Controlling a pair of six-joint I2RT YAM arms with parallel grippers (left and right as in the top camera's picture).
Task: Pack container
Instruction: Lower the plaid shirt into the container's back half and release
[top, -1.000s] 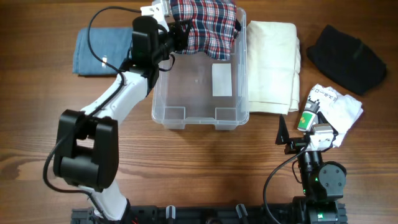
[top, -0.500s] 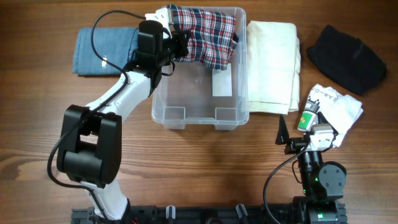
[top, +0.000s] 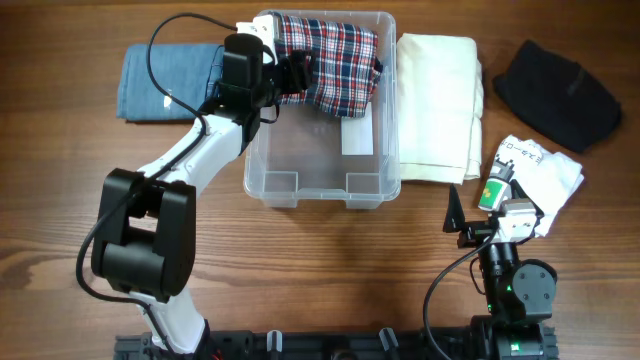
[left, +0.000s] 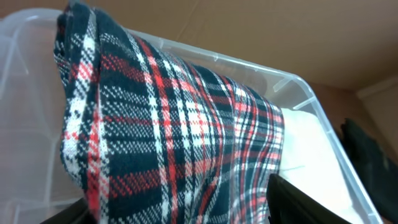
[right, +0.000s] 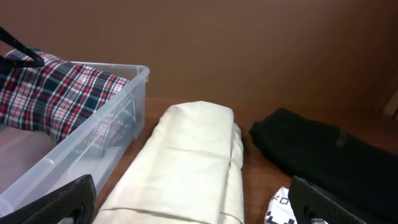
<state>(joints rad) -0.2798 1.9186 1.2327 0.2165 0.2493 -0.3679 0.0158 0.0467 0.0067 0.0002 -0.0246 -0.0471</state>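
**Container mid-table, plaid cloth in its far end**

Overhead, we see the container (top: 300, 150) sitting in the middle of the wooden table (top: 300, 270). A plaid cloth (top: 335, 60) is bunched in its far end, and the near half of the base is bare. A white label (top: 357, 132) shows on the base, right of centre, at the cloth's near edge. The left claw (top: 292, 72) reaches in over the left wall and sits at the cloth's left edge. A folded blue cloth (top: 165, 82) lies to the left of the container. A folded cream cloth (top: 438, 105) lies just beside its right wall. A black cloth (top: 555, 95) is at the far right, and a white printed cloth (top: 545, 175) lies near right.

From the left wrist, the plaid cloth fills most of our view, with the clear rim behind it. The dark fingers at the bottom edge stand wide apart with the cloth in the gap between them. The claw looks released, not clenched.

From the right wrist, we see the right claw (right: 191, 193) released. Its fingers are spread to the lower corners with nothing held between them. It faces the cream cloth. The container's right wall is at the left, with plaid showing through it, and the black cloth is at the right.
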